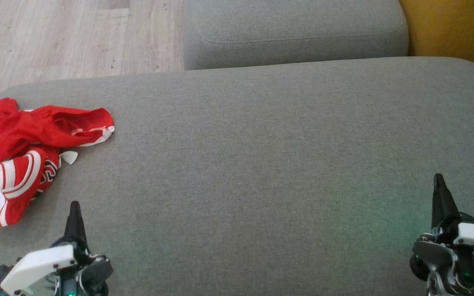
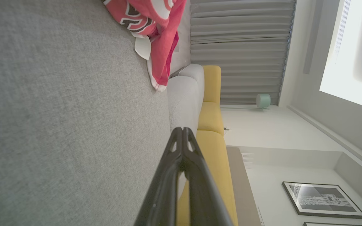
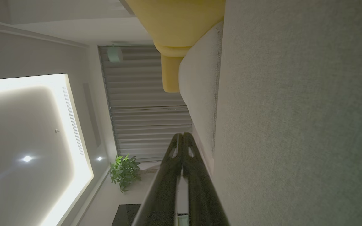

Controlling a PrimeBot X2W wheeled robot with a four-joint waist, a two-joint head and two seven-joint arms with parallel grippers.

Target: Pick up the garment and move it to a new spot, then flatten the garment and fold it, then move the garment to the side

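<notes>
Both closed, empty: left gripper [image 1: 75, 207] and right gripper [image 1: 439, 181], over near edge of grey cushion [image 1: 261, 164]. Red-and-white garment [image 1: 23, 148] lies crumpled at the cushion's left edge. Probably light, limp mesh; I'd pinch a raised fold.

Red garment [image 1: 15, 131] of fine mesh cloth with smooth white panels, on a matt, coarse-woven grey fabric sofa cushion [image 1: 261, 164]. Pale wood-grain floor [image 1: 56, 37], matt.
</notes>
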